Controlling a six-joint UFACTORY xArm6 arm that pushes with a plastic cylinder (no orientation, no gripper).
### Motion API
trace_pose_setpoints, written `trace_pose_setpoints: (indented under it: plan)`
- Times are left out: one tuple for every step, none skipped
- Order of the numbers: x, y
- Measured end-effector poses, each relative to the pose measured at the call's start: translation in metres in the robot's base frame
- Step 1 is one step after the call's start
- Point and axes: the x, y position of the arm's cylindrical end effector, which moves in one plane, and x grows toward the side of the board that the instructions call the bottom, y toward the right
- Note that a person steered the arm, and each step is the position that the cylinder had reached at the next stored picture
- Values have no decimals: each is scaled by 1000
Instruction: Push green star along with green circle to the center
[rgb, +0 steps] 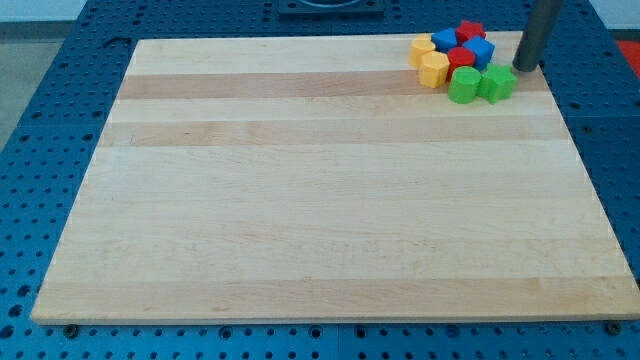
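Note:
The green star (497, 83) and the green circle (463, 86) lie side by side near the view's top right of the wooden board (300, 200), the circle on the left. They touch a cluster of other blocks just above them. My tip (525, 68) stands just to the right of and slightly above the green star, close to it; I cannot tell whether it touches it.
The cluster above the green blocks holds two yellow blocks (434, 68) (422, 48), two blue blocks (481, 50) (445, 40) and two red blocks (461, 58) (470, 31). The board's top and right edges are close by. A blue pegboard (40, 120) surrounds the board.

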Motion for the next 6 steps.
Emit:
trace_pose_setpoints:
  plan:
    - [14, -11]
    - [31, -37]
    - [41, -95]
    - [42, -164]
    - [50, -230]
    - [55, -278]
